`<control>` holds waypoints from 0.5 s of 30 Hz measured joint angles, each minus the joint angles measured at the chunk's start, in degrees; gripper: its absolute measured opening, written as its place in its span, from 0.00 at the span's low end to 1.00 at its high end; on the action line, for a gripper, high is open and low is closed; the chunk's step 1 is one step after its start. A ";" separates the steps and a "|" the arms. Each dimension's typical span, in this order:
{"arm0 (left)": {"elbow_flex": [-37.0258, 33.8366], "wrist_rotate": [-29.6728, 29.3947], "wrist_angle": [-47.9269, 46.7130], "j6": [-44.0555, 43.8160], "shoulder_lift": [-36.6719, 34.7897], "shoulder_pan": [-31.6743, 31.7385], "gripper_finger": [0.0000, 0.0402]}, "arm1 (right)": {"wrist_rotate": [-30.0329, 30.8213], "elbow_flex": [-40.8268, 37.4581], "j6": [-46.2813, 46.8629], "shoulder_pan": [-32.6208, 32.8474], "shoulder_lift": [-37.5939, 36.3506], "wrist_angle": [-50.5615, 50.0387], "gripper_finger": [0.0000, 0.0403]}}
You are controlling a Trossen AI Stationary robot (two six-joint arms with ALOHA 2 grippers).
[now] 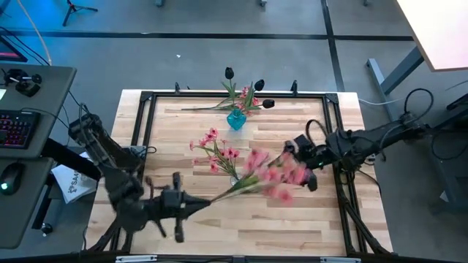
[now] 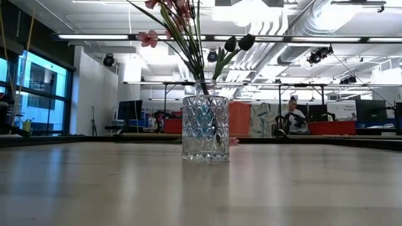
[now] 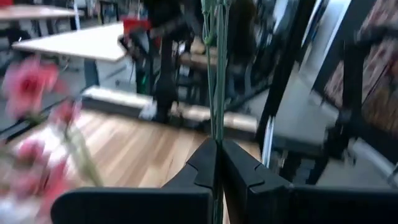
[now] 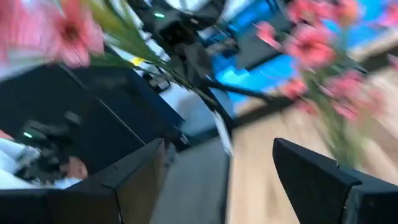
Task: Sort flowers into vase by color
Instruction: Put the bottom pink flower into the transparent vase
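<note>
Roughly midway: my left gripper (image 1: 191, 205) is clamped on the thin green stem of a pink-blossom spray (image 1: 274, 175) above the table; right gripper (image 1: 292, 152) spread, empty. Clear cut-glass vase (image 1: 232, 177) holds pink; blue vase (image 1: 235, 119) black buds

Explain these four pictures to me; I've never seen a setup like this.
Two dark robot arms work at a wooden table. One picture looks straight down, one looks level across the tabletop, and two come from cameras on the arms' wrists.

On the table stand a blue vase with black buds and some pink, and a clear glass vase with pink blossoms.

The left gripper is shut on the thin green stems of a pink spray, carried in the air. The right gripper is open beside the blossoms, holding nothing. A person sits far behind.
</note>
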 joint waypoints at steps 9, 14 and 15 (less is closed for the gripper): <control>0.02 5.68 27.20 22.79 -0.01 11.13 0.00 | 4.57 0.00 -10.14 -0.01 13.45 35.59 0.73; 0.02 11.64 27.33 17.97 0.03 16.06 0.00 | 8.00 0.00 -14.22 -0.20 19.28 49.29 0.73; 0.02 12.42 26.93 16.72 0.03 16.80 0.00 | 8.06 0.00 -14.20 -0.34 20.09 50.84 0.73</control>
